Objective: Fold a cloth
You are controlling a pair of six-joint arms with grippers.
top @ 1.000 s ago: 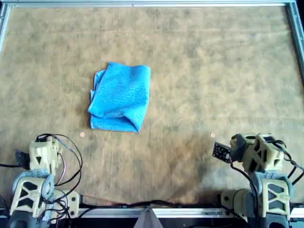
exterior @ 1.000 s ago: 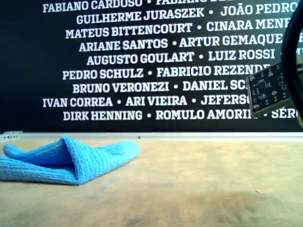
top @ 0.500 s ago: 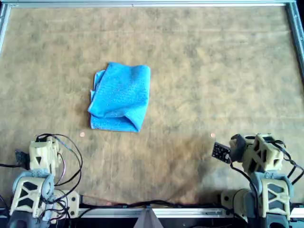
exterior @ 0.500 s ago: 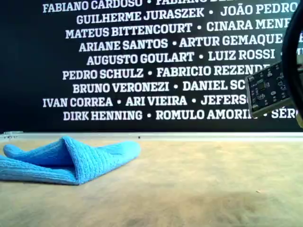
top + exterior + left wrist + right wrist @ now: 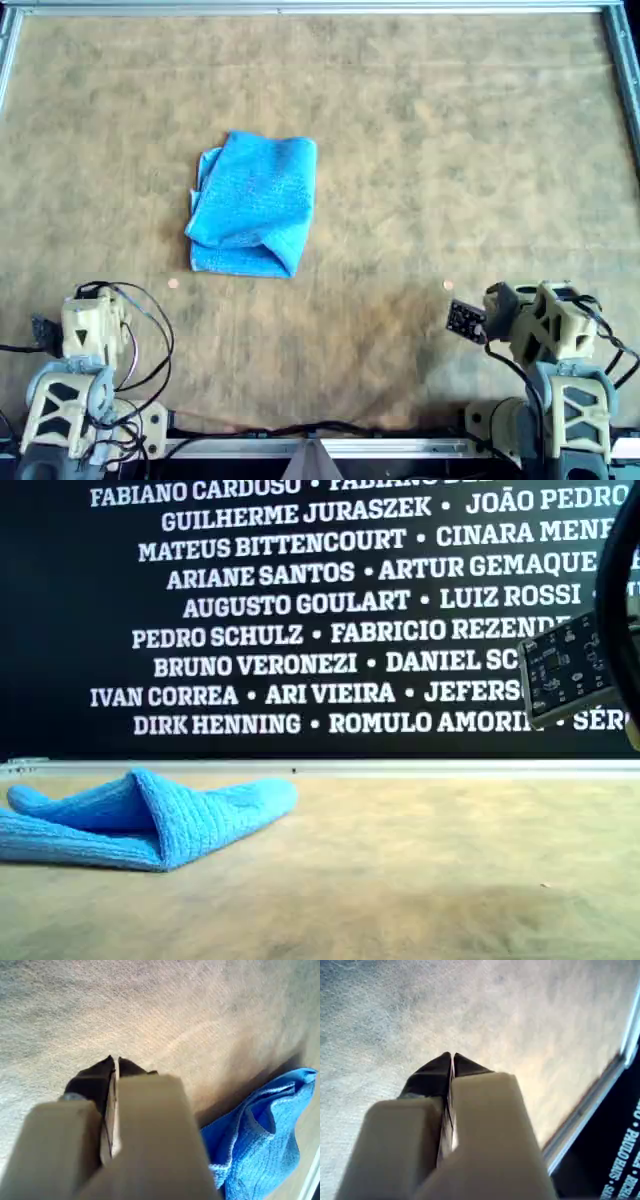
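while both claws sit closed, arms parked, cloth lies folded.

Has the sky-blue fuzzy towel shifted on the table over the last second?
No. The sky-blue fuzzy towel lies in the same folded heap, the same way off the small pink dot on the brown table mat.

Sky-blue cloth on mottled tan table; black wall with white lettering.

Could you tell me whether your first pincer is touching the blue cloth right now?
Apart. In the first wrist view, my first pincer is closed over bare table, with the cloth lying off to one side, clear of its tips.
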